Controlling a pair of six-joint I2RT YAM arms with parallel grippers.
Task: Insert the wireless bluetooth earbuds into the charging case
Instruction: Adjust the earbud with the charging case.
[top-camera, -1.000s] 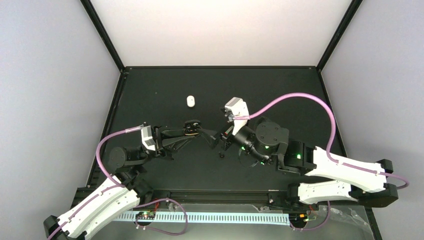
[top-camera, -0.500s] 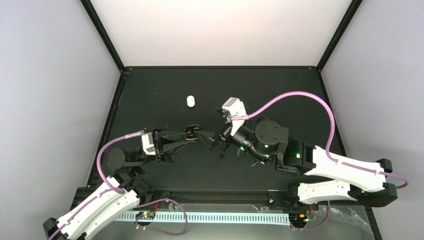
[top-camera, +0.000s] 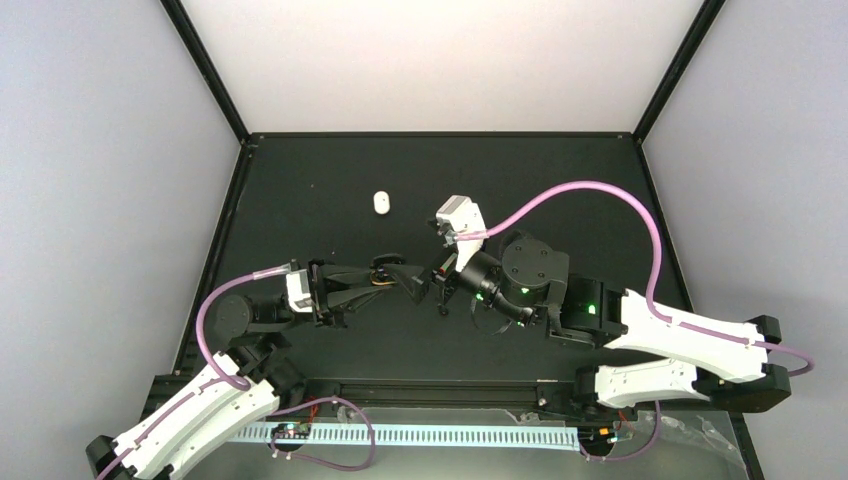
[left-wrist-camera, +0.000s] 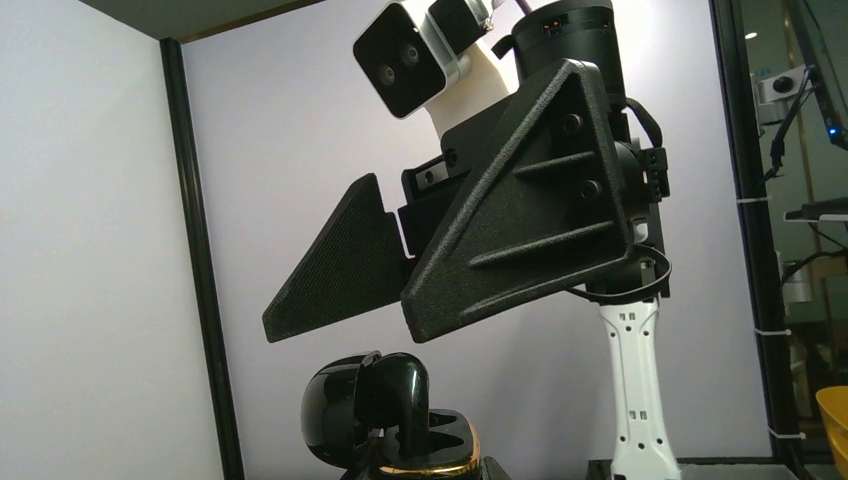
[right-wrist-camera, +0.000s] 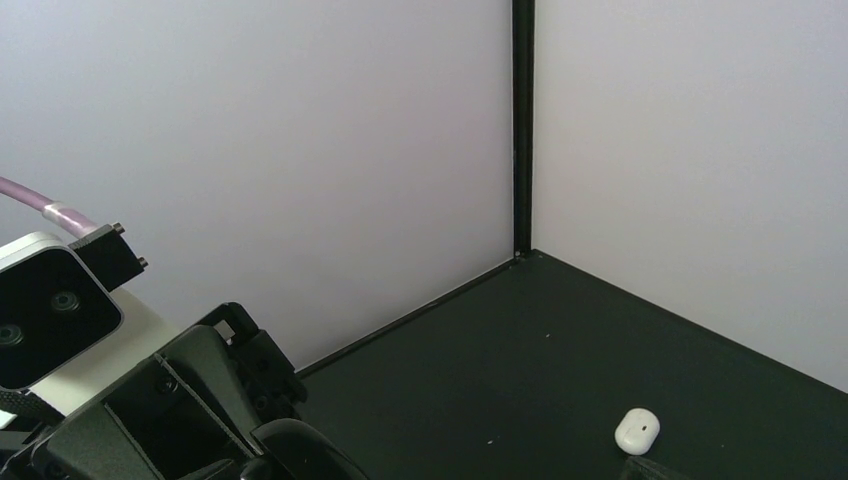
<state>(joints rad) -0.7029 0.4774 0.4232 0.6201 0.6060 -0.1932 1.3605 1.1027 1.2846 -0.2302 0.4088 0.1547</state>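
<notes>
In the left wrist view a glossy black charging case (left-wrist-camera: 440, 462) with a gold rim sits at the bottom edge, its lid (left-wrist-camera: 325, 400) swung open to the left. A black earbud (left-wrist-camera: 412, 385) stands in one slot, its head above the rim. My left gripper (top-camera: 385, 274) is shut on the case. My right gripper (top-camera: 422, 283) hangs open just above it, both wide black fingers (left-wrist-camera: 520, 235) empty. A tiny dark thing (top-camera: 441, 310), maybe another earbud, lies on the mat below the right gripper. No white earbuds show.
A small white oval case (top-camera: 380, 202) lies closed on the black mat (top-camera: 330, 200) behind the grippers; it also shows as the white case (right-wrist-camera: 637, 430) in the right wrist view. Pale walls enclose the mat on three sides.
My left gripper has drawn the case slightly toward the near edge, and the right gripper has shifted a little left, staying over it. Neither gripper's jaws changed.
</notes>
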